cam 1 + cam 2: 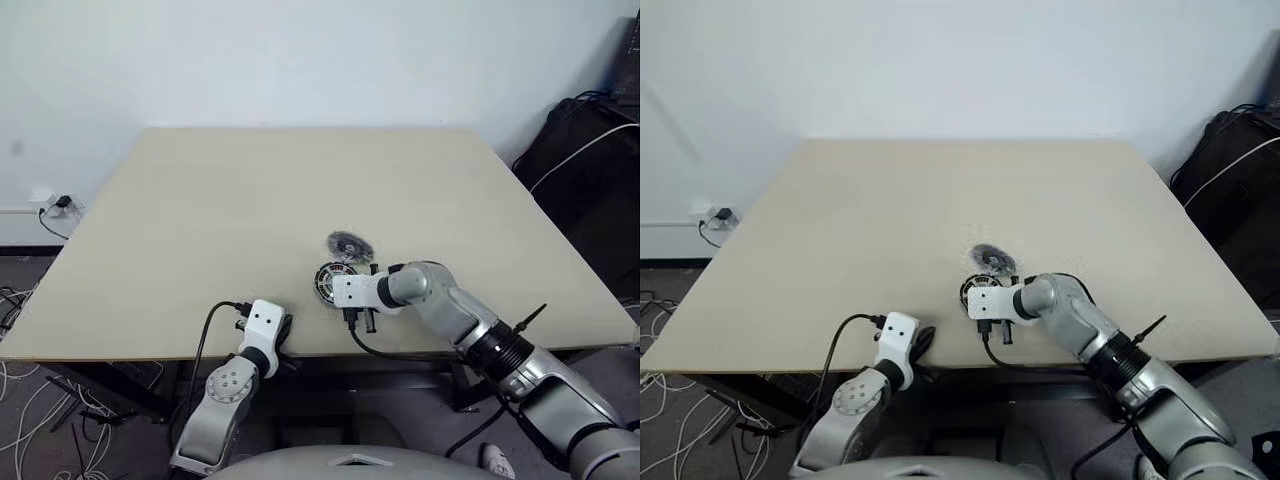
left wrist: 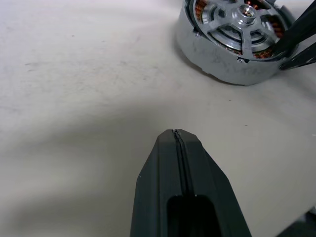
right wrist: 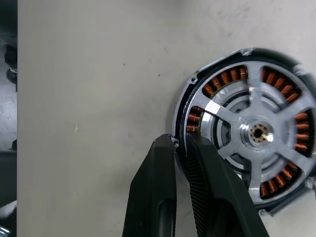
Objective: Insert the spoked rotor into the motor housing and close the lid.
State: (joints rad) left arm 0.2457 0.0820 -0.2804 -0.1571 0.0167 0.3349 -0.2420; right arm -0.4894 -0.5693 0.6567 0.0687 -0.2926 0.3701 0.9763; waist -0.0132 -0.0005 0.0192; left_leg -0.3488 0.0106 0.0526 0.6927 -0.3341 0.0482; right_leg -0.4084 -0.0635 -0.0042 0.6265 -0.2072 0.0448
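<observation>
Nearest, the left arm rests low at the front edge of the counter (image 1: 150,220), its forearm rising from below the edge and its wrist tipped slightly downward toward the middle of the surface. The left gripper (image 2: 176,133) has its jaws pressed flat together with nothing between them, hovering just above bare counter and pointing toward the motor housing (image 2: 232,54), which sits a short way ahead of it.

Next, the right arm reaches in from the right side, elbow bent and forearm angled across toward the centre, the wrist turned steeply down. The right gripper (image 3: 178,143) stands at the rim of the motor housing (image 3: 183,106); its jaws are nearly together and straddle the housing's edge, one finger (image 3: 158,173) outside the wall and the other over the copper windings just inside, pinching the rim.

Inside the housing lies the spoked rotor (image 3: 256,132), seated flat, its silvery spokes meeting at a central hub and the orange windings showing between them.

Farther back, just beyond the housing and close to it, the lid (image 1: 348,243) lies flat on the counter, apart from both arms.
</observation>
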